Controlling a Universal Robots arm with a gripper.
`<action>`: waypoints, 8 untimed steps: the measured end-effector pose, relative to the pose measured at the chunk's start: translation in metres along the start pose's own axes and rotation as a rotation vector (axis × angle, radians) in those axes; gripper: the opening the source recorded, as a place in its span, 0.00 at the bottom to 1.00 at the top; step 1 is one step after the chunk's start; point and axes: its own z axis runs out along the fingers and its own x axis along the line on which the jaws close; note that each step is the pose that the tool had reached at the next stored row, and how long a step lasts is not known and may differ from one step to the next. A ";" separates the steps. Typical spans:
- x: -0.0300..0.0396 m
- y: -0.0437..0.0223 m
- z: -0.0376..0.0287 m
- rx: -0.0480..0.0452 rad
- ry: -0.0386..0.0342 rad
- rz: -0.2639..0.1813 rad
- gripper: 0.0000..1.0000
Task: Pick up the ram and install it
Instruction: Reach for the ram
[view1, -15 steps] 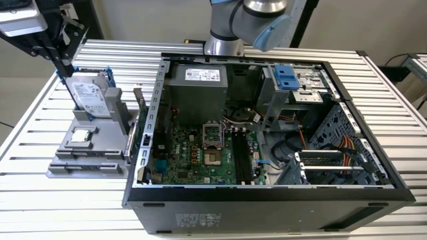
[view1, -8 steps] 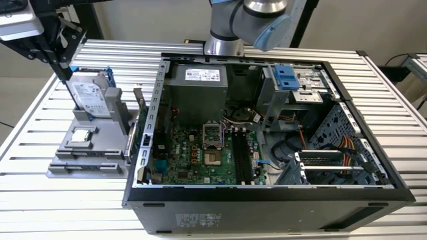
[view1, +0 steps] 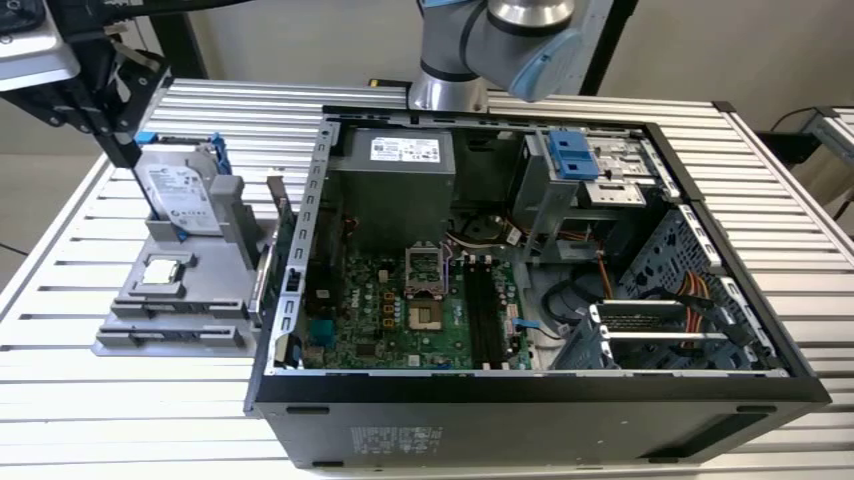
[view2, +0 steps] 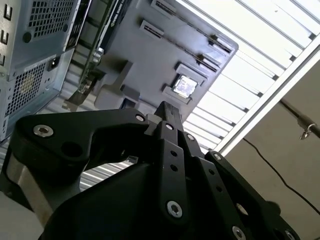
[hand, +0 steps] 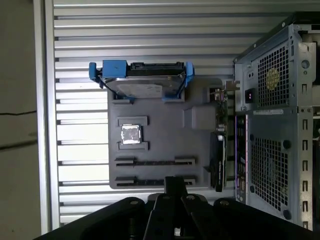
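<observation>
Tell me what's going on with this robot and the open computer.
A robot arm's hand hovers over a grey parts holder beside an open computer case on a slatted table. The holder carries a hard drive with blue rails and a processor chip. Dark strips in its two long slots may be the ram, though I cannot tell for sure. The hand carries nothing that I can see, so no pickup yet.

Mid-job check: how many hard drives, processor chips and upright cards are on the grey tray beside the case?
Hard drive: 1
Processor chip: 1
Upright card: 1
Total: 3
</observation>
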 end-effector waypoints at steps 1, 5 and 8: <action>0.0004 -0.0012 0.0000 0.0000 0.0000 0.000 0.00; 0.0032 -0.0046 -0.0002 0.0000 -0.0001 0.000 0.00; 0.0045 -0.0073 -0.0004 0.0000 0.0001 0.000 0.00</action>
